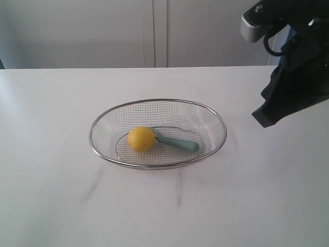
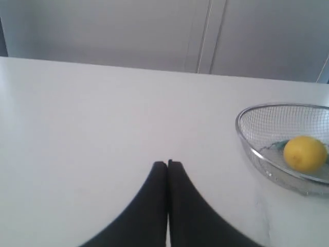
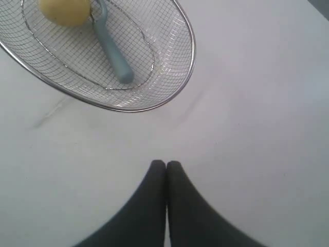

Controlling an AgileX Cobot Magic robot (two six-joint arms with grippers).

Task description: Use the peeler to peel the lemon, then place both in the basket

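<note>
The yellow lemon lies inside the wire-mesh basket at the middle of the white table. The pale teal peeler lies in the basket too, its head against the lemon and its handle pointing right. In the right wrist view the lemon, peeler and basket lie well beyond my right gripper, which is shut and empty over bare table. My left gripper is shut and empty, left of the basket and lemon. The right arm hangs at the exterior view's upper right.
The white tabletop stretches around the basket on all sides. A pale wall with a panel seam stands behind the table's far edge.
</note>
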